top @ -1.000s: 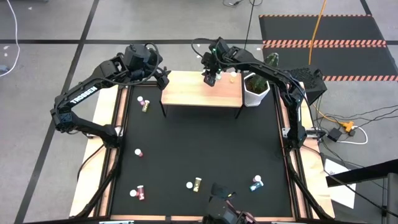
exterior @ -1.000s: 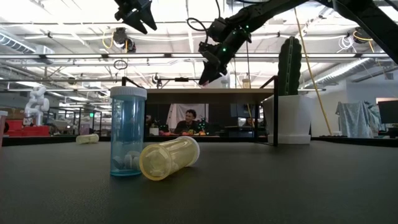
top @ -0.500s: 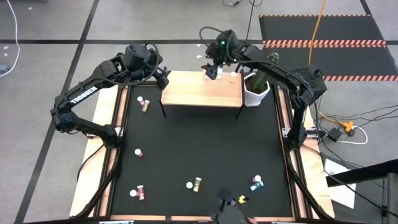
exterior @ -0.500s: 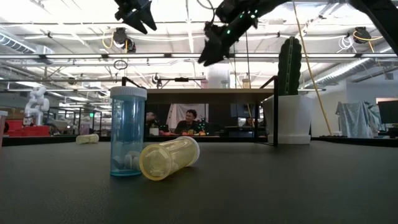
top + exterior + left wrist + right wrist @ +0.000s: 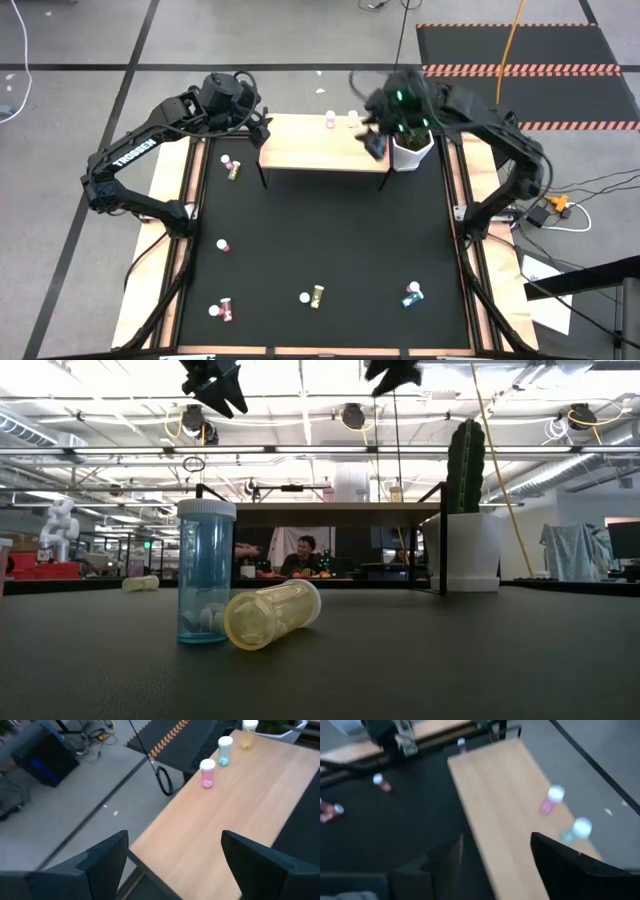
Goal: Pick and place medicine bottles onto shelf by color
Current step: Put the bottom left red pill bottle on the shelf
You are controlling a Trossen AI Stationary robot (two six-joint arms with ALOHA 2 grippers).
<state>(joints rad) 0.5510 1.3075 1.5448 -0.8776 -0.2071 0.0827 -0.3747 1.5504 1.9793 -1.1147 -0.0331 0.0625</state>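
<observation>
The light-wood shelf stands at the table's far edge. On its far edge stand three medicine bottles in a row: pink, teal and yellow. My right gripper hangs open and blurred above the shelf's right end, holding nothing; its wrist view shows the pink bottle and the teal one. My left gripper waits open above the shelf's left end. Loose bottles lie on the black mat, among them an upright teal one and a yellow one on its side.
A white pot with a cactus stands just right of the shelf, close under my right arm. More loose bottles lie on the mat at the far left, the left and along the near edge.
My right gripper has risen from the shelf's far edge and swung fast toward the table's right edge, to above the shelf's right end beside the cactus pot. The bottles stay standing on the shelf.
</observation>
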